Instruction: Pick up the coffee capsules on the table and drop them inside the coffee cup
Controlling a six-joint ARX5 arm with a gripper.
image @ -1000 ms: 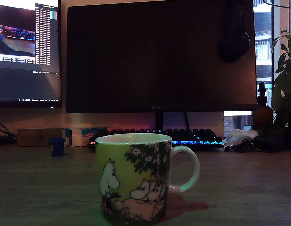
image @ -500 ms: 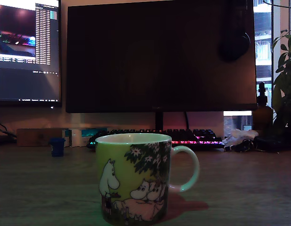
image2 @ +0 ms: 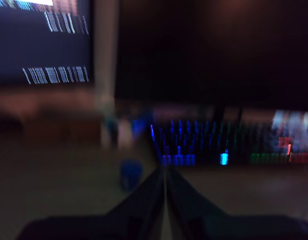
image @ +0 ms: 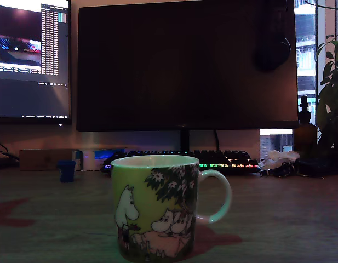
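Though blurred, blue capsule point(image2: 130, 173) just beyond closed gripper point(image2: 164, 175) tips.

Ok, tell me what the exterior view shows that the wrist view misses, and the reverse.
Only the exterior view shows the coffee cup, a plant and a brown bottle. Only the wrist view shows the hand, fingers together, though blurred. Both show the blue capsule, the lit keyboard, the monitors and the table.
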